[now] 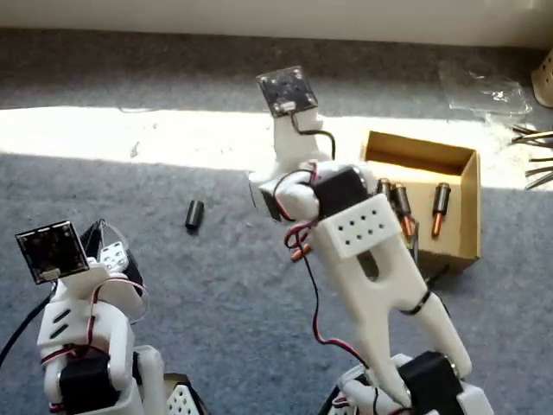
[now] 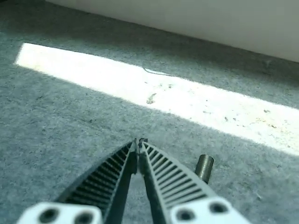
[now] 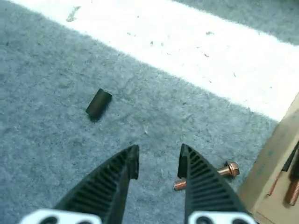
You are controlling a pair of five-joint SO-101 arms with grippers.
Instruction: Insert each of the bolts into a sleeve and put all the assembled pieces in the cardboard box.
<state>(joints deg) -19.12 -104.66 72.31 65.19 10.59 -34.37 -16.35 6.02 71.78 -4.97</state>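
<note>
A short black sleeve (image 1: 194,214) lies alone on the grey carpet between the two arms; it is also in the left wrist view (image 2: 204,167) and the right wrist view (image 3: 98,103). A copper bolt (image 3: 226,170) lies beside the box, partly behind one finger of my open right gripper (image 3: 159,156), which hovers over the carpet holding nothing. In the high view the bolt (image 1: 300,252) peeks out under the right arm. My left gripper (image 2: 140,141) is shut and empty, short of the sleeve. The cardboard box (image 1: 465,203) holds several assembled pieces (image 1: 441,206).
A band of sunlight (image 1: 130,130) crosses the carpet behind the sleeve. A clear plastic bag (image 1: 484,86) and some metal tools (image 1: 536,160) lie at the far right. The box wall (image 3: 273,156) is close to the right gripper's side.
</note>
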